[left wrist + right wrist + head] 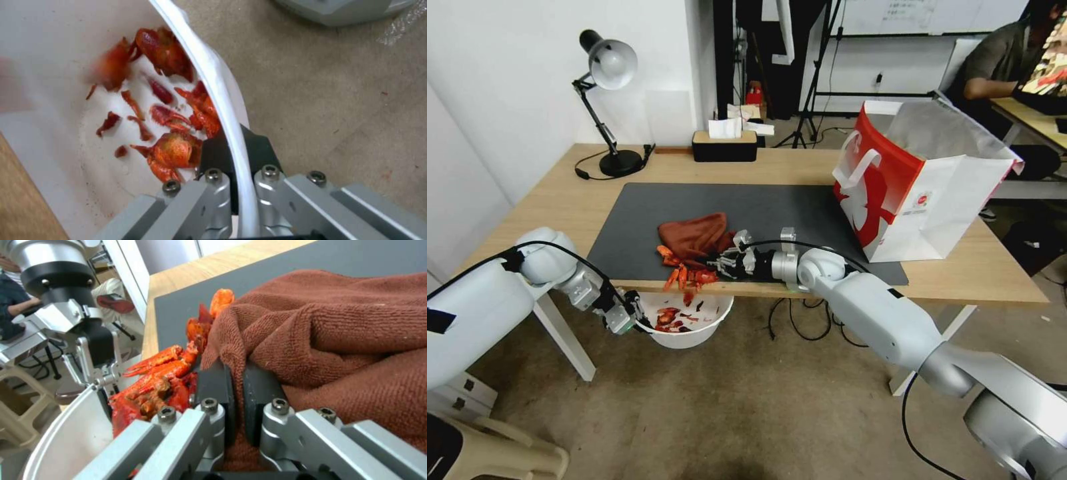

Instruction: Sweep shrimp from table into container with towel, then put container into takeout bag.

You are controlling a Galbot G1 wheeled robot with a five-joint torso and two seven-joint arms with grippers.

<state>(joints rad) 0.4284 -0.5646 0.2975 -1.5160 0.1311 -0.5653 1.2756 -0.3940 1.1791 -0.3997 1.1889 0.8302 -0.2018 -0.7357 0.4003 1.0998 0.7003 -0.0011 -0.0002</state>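
The right gripper [235,386] has its black jaws pressed together on a fold of the rust-brown terry towel [694,235], pinching the cloth low at the near edge of the worktop, centre of the head view. Just beyond those jaws, toward the left of the head view, the glossy red-orange curled shrimp [688,275] lie bunched at the lip of the light wood worktop [560,200], past the front edge of the dark grey mat [760,207], a few already hanging over. The left gripper [236,156] has its jaws closed on the rim of the round white plastic container [694,333], one black pad inside the wall and one outside, holding it below the worktop edge, lower left of centre in the head view; several shrimp pieces already lie in its bottom. The relation that matters: the remaining shrimp sit between the towel and the drop-off, directly above the container's mouth, so a push toward the edge would likely tip them in. The red-and-white boxy paper takeout bag [920,193] with white loop handles stands open at the right of the worktop, well apart from the container and nearer the right arm.
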